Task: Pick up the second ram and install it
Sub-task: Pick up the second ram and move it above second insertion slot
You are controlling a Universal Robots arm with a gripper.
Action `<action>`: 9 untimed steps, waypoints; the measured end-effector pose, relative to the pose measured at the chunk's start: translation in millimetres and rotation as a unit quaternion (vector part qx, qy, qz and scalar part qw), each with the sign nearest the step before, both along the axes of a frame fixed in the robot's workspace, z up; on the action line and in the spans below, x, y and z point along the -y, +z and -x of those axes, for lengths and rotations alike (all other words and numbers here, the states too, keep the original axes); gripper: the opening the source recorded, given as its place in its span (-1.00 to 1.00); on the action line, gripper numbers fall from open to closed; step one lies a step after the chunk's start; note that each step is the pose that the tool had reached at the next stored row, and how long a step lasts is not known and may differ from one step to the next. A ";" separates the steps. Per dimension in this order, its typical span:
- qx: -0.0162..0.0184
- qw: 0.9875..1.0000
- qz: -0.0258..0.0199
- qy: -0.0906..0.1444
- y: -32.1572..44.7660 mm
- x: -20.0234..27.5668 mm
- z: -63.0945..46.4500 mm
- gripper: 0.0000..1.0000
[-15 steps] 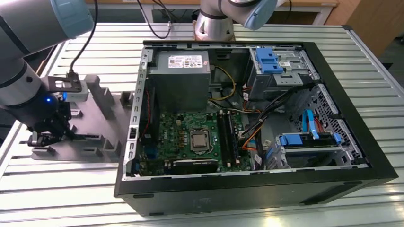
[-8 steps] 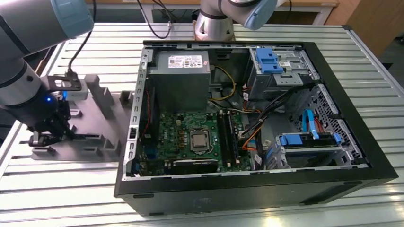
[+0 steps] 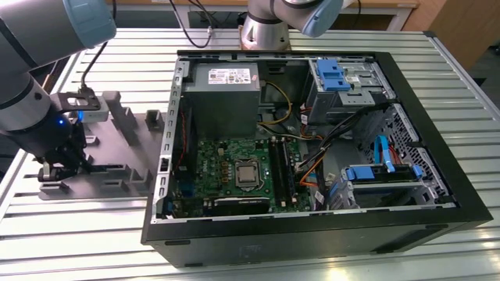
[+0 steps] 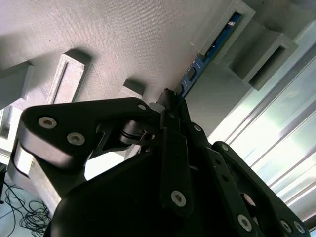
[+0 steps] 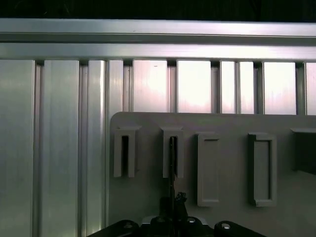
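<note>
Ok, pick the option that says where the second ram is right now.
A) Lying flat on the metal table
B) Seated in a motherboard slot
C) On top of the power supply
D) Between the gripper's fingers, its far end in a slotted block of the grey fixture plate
D: in the second wrist view the second ram runs from the closed gripper into a slotted block on the grey fixture plate.

Slatted aluminium table (image 3: 62, 246), bright reflections

We found the fixture plate (image 3: 129, 140) on the table (image 3: 78, 234), at the exterior view's left of the computer case (image 3: 312, 234). The second ram (image 4: 205, 57) stood in a plate slot (image 5: 167, 158), clasped by the gripper (image 4: 173, 96); the motherboard (image 3: 226, 158) lay inside the case.
</note>
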State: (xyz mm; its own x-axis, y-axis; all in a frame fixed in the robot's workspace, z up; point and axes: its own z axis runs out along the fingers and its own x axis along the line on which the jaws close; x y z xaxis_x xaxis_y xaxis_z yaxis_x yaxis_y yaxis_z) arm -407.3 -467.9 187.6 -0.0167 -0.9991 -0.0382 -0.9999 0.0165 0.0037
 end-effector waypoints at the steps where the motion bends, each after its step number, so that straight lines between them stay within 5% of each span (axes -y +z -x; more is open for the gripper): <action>1: 0.000 1.000 0.000 0.000 0.0 0.0 0.0 -0.72; 9: 0.000 1.000 0.000 0.000 1.3 0.0 0.0 -0.72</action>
State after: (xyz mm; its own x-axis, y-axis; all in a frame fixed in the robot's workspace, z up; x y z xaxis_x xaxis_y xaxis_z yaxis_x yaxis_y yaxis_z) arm -407.3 -467.9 188.8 -0.0166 -0.9991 -0.0381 -0.9999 0.0164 0.0038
